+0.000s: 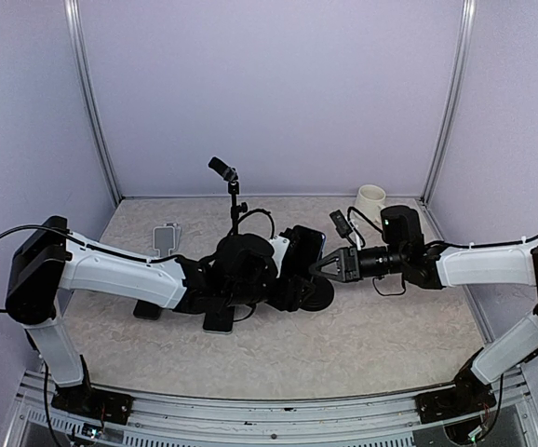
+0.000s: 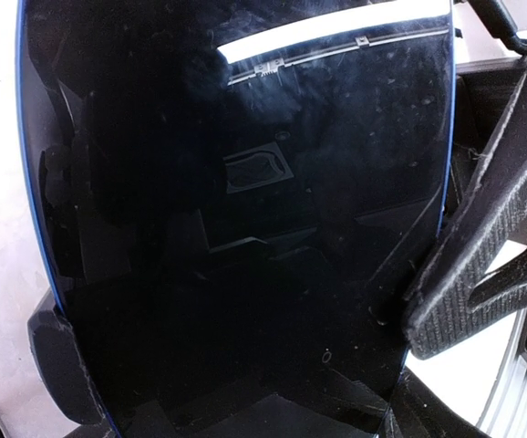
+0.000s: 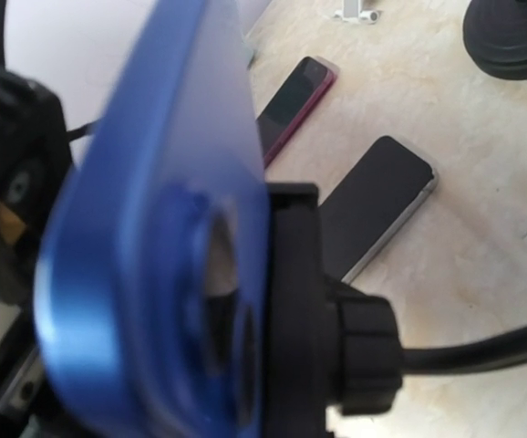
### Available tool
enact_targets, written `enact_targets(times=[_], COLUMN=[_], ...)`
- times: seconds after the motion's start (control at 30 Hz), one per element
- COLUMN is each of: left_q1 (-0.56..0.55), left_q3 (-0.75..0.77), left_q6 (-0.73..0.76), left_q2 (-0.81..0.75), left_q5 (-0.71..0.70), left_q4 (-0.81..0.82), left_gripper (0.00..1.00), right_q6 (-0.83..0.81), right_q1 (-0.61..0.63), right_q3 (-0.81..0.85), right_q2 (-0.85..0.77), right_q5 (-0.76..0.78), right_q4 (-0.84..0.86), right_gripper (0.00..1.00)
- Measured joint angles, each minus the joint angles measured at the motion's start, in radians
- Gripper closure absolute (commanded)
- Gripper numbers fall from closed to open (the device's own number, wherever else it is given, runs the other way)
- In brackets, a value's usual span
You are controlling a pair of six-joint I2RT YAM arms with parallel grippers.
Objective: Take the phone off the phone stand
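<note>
The phone has a blue back and a black screen that fills the left wrist view. It stands upright in the black phone stand, whose clamp and knob sit against its back. My left gripper is shut on the phone, with one finger on its right edge and the other on its left edge. My right gripper is just right of the stand's clamp. Its fingers are hidden in the right wrist view.
A pink-edged phone and a silver-edged phone lie flat on the table, under and beside my left arm. A second black stand rises behind it. A grey holder lies at the back left, and a white cup at the back right.
</note>
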Motion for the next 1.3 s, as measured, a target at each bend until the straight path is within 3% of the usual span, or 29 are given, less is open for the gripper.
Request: enact_targets(times=[0.53,1.03,1.3], left_q1=[0.017,0.019,0.047], left_q3=[-0.014,-0.008,-0.038], left_q6=[-0.065,-0.13,-0.134], left_q2=[-0.008,-0.012,-0.026], left_q5=[0.061,0.058,0.141], left_q4=[0.012,-0.017,0.023], left_gripper=[0.82,0.83,0.84], right_q6=[-0.054,-0.097,-0.137], right_q1=[-0.014,-0.021,-0.035], right_q3=[-0.014,-0.016,-0.016], right_q2=[-0.014,-0.019,-0.022], right_q5=[-0.011,-0.024,-0.037], right_q4=[-0.01,-0.026,-0.043], right_gripper=[1.0,1.0,1.0])
